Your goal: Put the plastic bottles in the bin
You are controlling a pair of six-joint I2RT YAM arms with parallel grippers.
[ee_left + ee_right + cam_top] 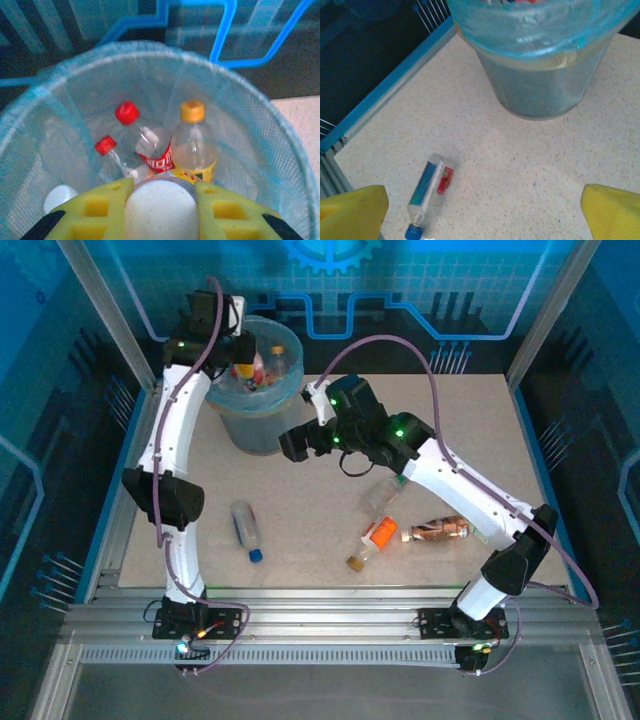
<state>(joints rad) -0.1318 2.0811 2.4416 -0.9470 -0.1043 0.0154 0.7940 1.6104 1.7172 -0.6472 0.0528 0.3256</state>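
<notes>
Yellow pads [100, 212] of the left end effector [161, 184] are clamped on a white round object [160, 215], which is seen end-on and too close to be identified further. The left arm [175, 440] rises from its base at the near left corner of the table [300, 575], is bent at the elbow, and is stretched towards the far left corner. Its end effector is held above the open mouth of the bin [262, 425], which stands near that corner.

Inside the bin, a red-capped bottle [145, 145] is seen with a red label bearing white lettering that cannot be read. A second red cap [105, 145] is seen beside it. An orange-capped bottle [193, 145] stands upright with a yellow label whose print is also illegible.

The right arm [470, 490] is folded at an elbow by the right edge, and its forearm is directed towards the middle of the table. The right end effector [293, 444] is held just beside the near right side of the bin, with its fingers spread wide and nothing between them.

A blue-capped bottle [426, 194] lies towards the near left of the table. It carries a blue and red label, and no writing can be made out on it. Three more bottles lie towards the near right. A clear bottle [382, 496] is partly under the right arm, with an orange-labelled bottle [374, 540] and a copper-coloured bottle [440, 531] close by.
</notes>
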